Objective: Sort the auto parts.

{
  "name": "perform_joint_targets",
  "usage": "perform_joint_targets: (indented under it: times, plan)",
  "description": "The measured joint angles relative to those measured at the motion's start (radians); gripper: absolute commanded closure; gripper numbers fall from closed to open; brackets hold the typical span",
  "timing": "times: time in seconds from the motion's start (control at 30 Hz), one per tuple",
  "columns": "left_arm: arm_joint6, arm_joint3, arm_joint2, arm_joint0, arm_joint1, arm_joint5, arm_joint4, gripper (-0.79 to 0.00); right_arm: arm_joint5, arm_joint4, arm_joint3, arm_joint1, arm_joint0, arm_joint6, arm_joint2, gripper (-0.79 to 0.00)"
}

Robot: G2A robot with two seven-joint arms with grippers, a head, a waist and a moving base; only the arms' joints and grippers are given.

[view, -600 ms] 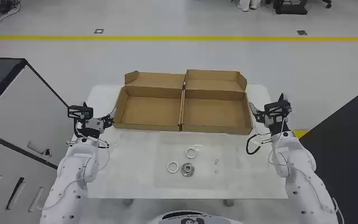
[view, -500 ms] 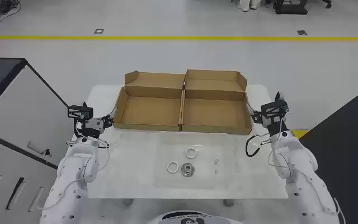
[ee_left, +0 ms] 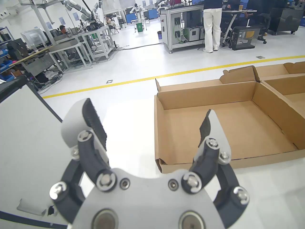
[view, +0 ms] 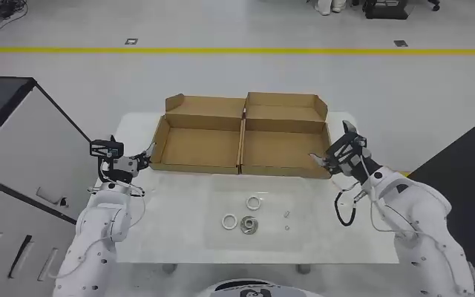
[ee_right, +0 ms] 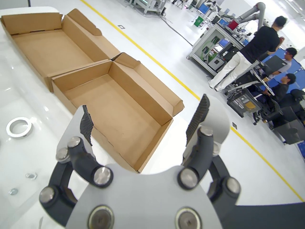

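Parts are lying loose on the surface (view: 171,223), midway toward its front edge: rings (view: 253,201), a hub (view: 249,225) and small nuts (view: 286,214), well apart from the boxes (view: 199,146) along the far edge. The left jaws and right jaws are gaping open, carrying nothing. The right jaws are hovering at the right box's (view: 286,152) front corner. They are likely needing to go on to the right box's front edge.

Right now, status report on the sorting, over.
Left gripper open, right gripper open, holding nothing. Auto parts loose on table, none in the boxes. Nothing blocking them.
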Motion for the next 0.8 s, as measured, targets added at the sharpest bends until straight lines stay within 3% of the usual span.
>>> perform_joint_targets:
  times: [0.2,0.5,0.67,0.8]
  plan:
    - [0.0,0.0,0.0,0.0,0.0,0.0,0.0,-0.785,-0.128,0.08,-0.027,0.011,0.067,0.169,-0.031,-0.785]
    - [0.0,0.0,0.0,0.0,0.0,0.0,0.0,-0.785,-0.239,0.296,-0.063,0.031,0.191,0.493,-0.098,-0.785]
    - [0.0,0.0,0.0,0.0,0.0,0.0,0.0,-0.785,-0.211,0.392,-0.069,0.055,0.24,0.609,-0.159,-0.785]
    - [0.0,0.0,0.0,0.0,0.0,0.0,0.0,-0.785,-0.154,0.434,-0.077,0.1,0.277,0.663,-0.23,-0.785]
